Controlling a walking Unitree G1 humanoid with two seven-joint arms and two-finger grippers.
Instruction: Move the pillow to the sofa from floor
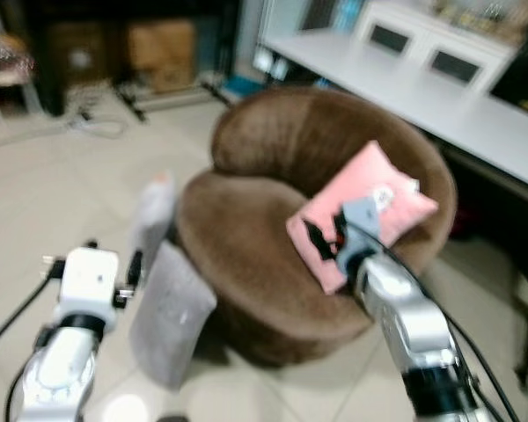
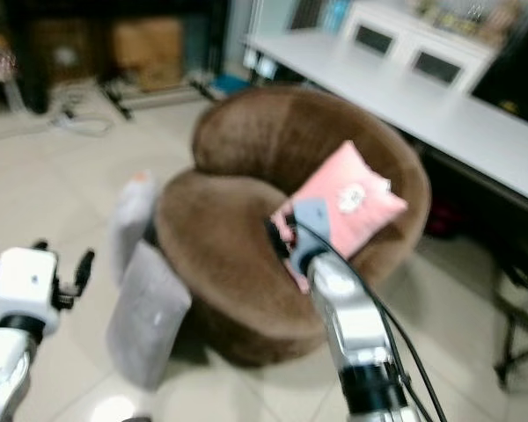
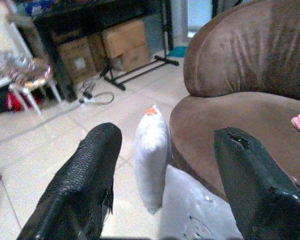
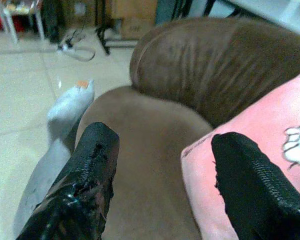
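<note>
No readable text, label, brand or number shows anywhere; the pink pillow bears only a blurred cartoon print.

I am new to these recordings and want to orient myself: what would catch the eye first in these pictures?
The pink pillow stands out first, lying tilted on the seat of the round brown sofa, with the right gripper open at its near corner. Next, a grey pillow and a white pillow lean against the sofa's left side on the tiled floor, with the left gripper open to the left of them.
</note>
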